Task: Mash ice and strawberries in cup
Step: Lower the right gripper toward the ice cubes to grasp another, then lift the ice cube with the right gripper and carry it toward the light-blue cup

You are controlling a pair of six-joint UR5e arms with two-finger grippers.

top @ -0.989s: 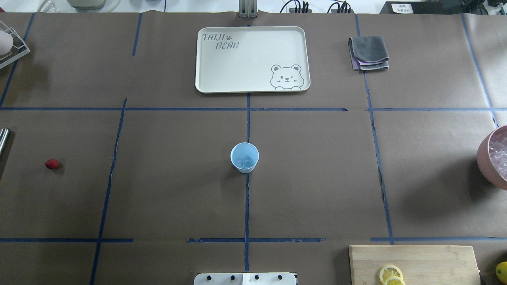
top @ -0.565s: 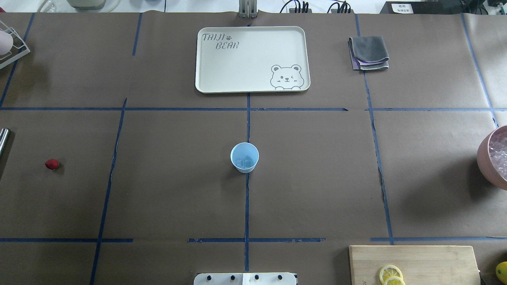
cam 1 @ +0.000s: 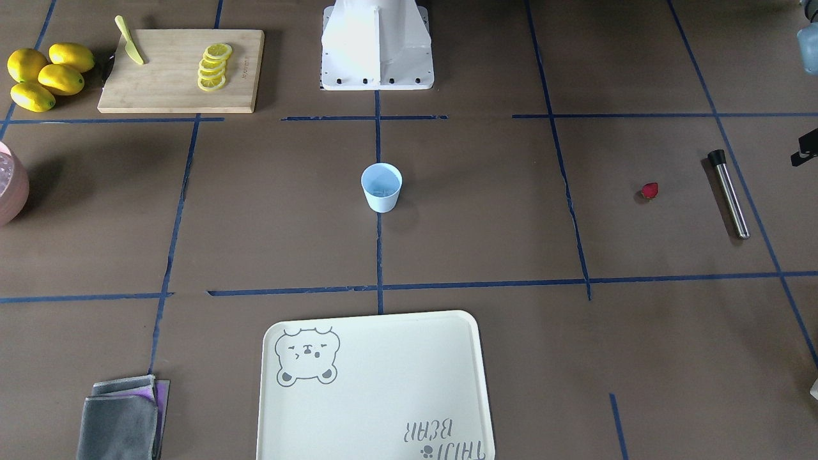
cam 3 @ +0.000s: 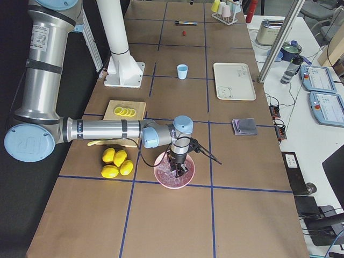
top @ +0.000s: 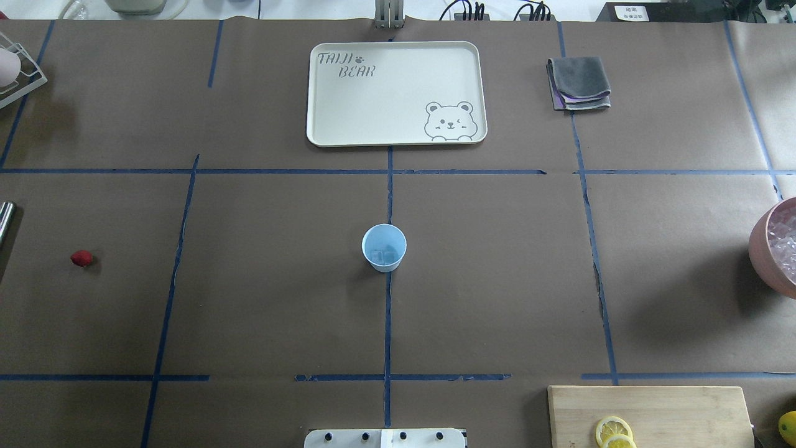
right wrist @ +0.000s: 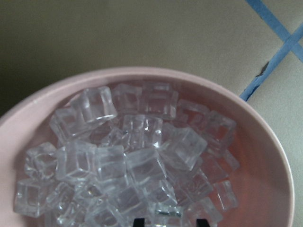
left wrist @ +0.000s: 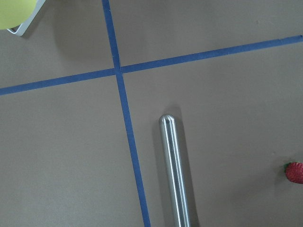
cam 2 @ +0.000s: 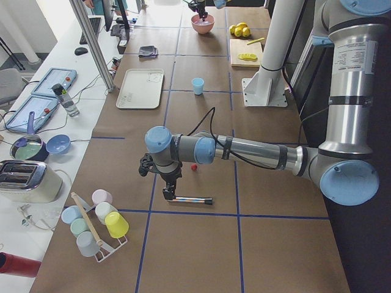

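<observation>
The pale blue cup (top: pixel 384 247) stands upright at the table's middle with a few clear ice lumps (top: pixel 383 254) in its bottom. The red strawberry (top: pixel 81 258) lies on the table far to the left, also in the left wrist view (left wrist: pixel 294 172). My left gripper (cam 2: pixel 166 194) hangs over a steel muddler (left wrist: pixel 176 170) beside the berry; it is open. My right gripper (right wrist: pixel 169 222) is open just above the ice cubes (right wrist: pixel 132 161) in the pink bowl (cam 3: pixel 188 177) at the far right.
A cream bear tray (top: pixel 348 93) and a folded grey cloth (top: pixel 579 84) lie at the far side. A cutting board (top: pixel 671 410) with lemon slices, whole lemons (cam 1: pixel 45 73) and a rack of cups (cam 2: pixel 91 223) sit at the table's ends.
</observation>
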